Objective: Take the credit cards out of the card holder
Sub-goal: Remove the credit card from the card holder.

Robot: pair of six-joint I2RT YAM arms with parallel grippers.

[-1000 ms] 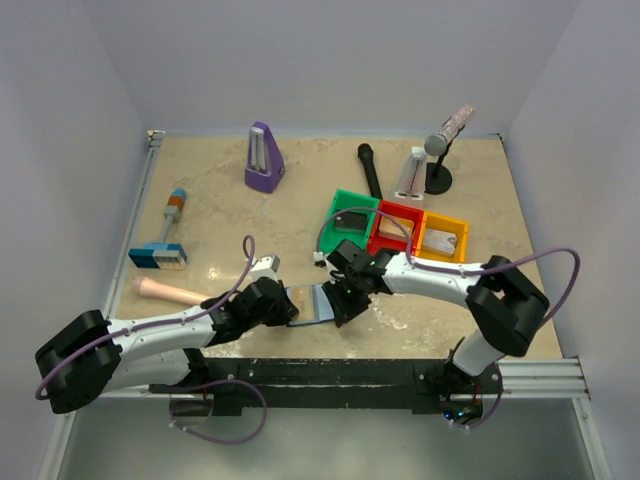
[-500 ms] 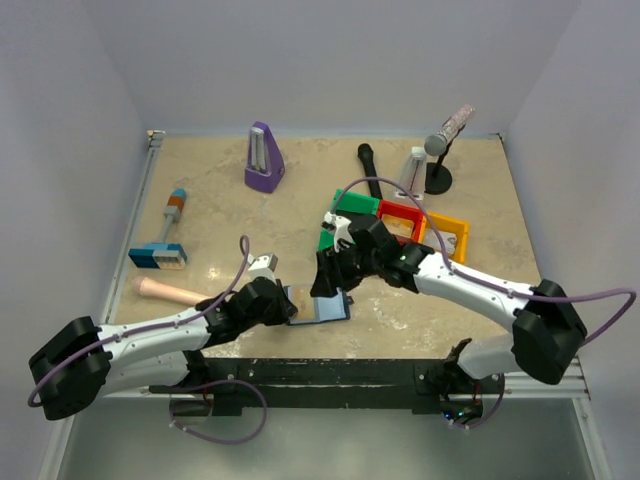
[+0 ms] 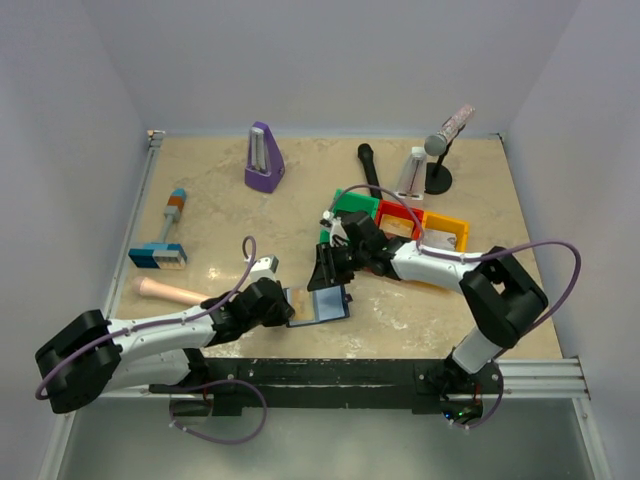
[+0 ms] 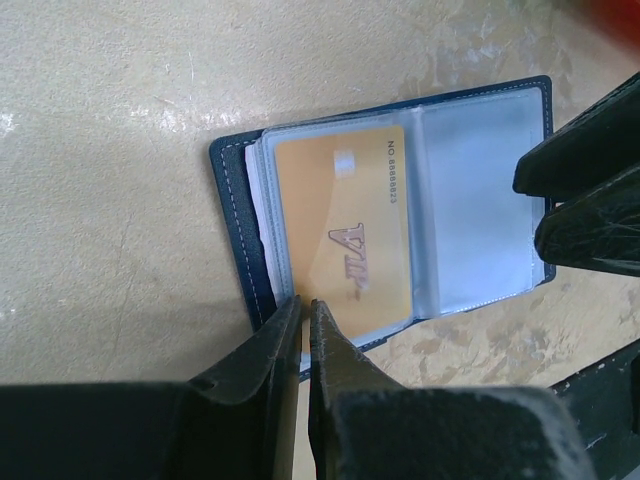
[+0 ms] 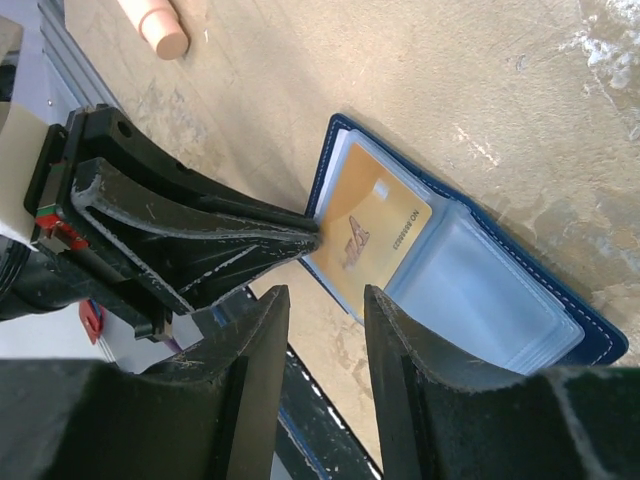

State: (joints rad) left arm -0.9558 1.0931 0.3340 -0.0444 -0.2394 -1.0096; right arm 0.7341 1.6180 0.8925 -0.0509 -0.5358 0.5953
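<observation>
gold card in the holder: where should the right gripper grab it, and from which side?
Likely the long edge of the gold card beside the holder's fold, away from the left gripper, which pins the near edge of the card holder. The card lies flat in a clear sleeve, so its faces can't be pinched. The right gripper, open above, should come in low from that far side.

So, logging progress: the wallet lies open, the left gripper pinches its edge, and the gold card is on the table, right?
No: the gold card sits inside the wallet's clear sleeve, not on the table, as the left wrist view shows.
</observation>
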